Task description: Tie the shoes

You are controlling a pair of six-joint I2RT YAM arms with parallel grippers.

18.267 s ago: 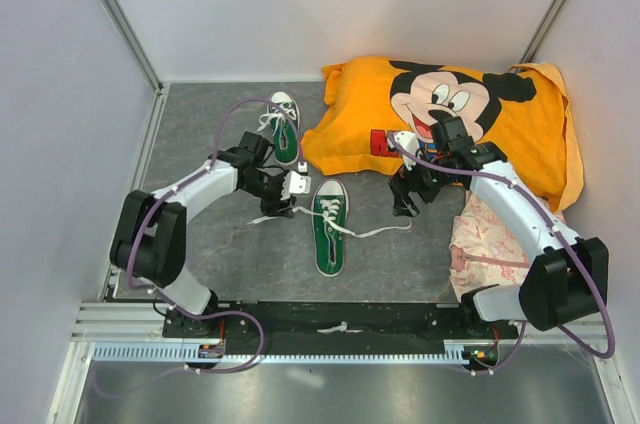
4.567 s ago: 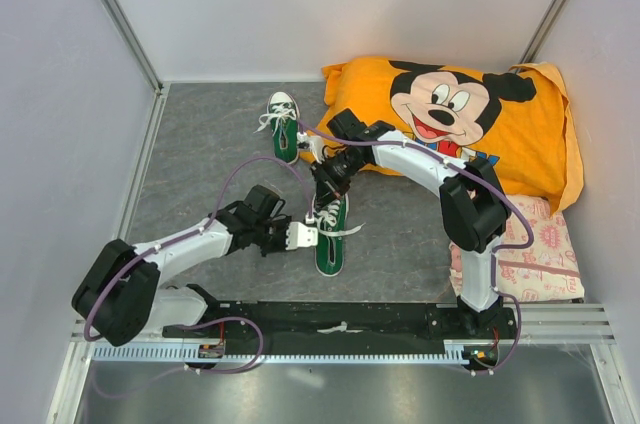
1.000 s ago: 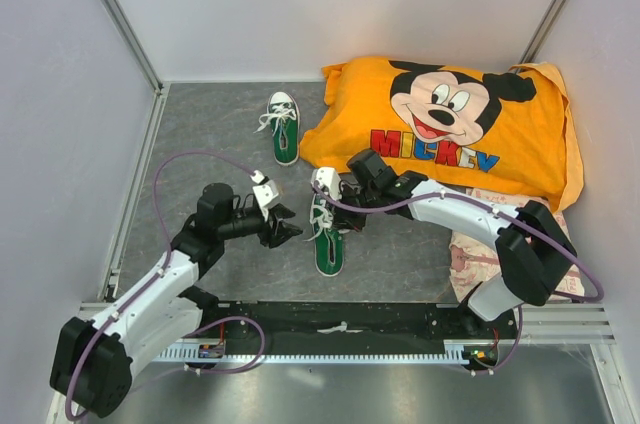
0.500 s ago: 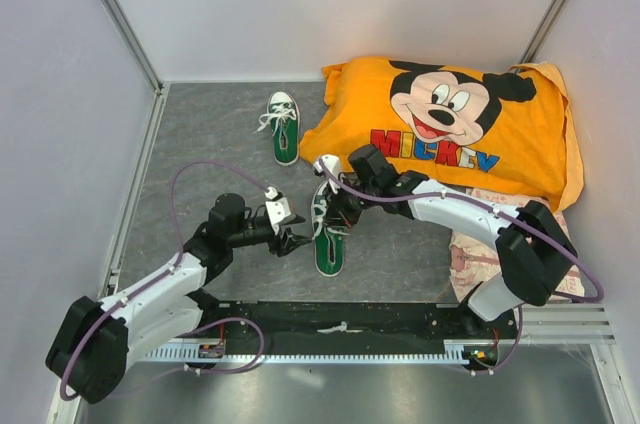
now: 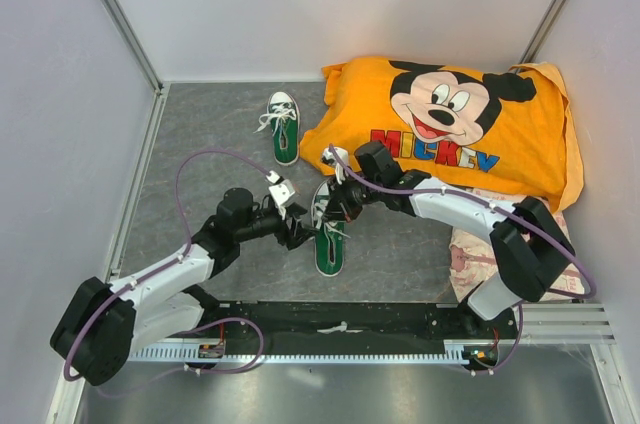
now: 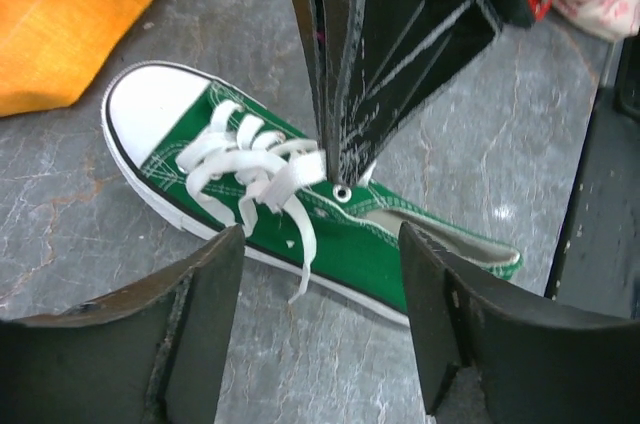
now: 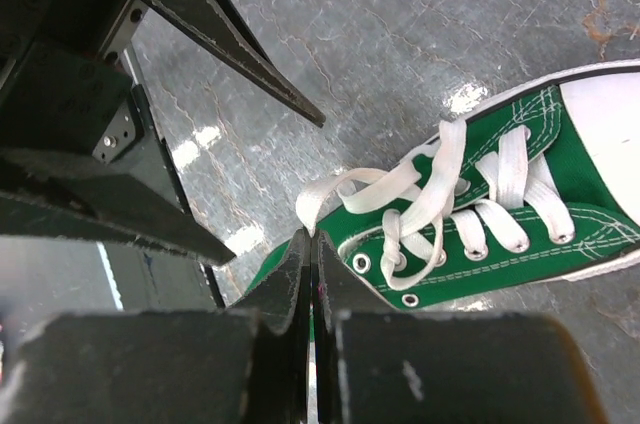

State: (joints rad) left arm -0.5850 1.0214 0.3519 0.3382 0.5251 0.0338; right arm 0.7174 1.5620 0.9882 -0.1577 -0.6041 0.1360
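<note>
Green canvas with a white rubber toe cap: the nearer low-top sneaker (image 5: 328,244) lies on the grey marbled desk (image 5: 200,134). Its toe points toward the orange Mickey Mouse pillow (image 5: 450,114), and it sits between the two claws. The right claw (image 7: 309,236) is pinched fully together on a loop of the sneaker's white lace (image 7: 335,192), its tips right by the top eyelets. The left claw (image 6: 320,236) stands wide apart and grips nothing. In the left wrist view its fingers (image 6: 215,294) frame the sneaker's side, just beside the white sole. The rest of the lace criss-crosses the tongue, with one loose end hanging over the sole. The second green canvas sneaker (image 5: 284,132) sits well apart, further back by the pillow's left edge. A pink patterned cloth (image 5: 470,249) lies under the right arm.
</note>
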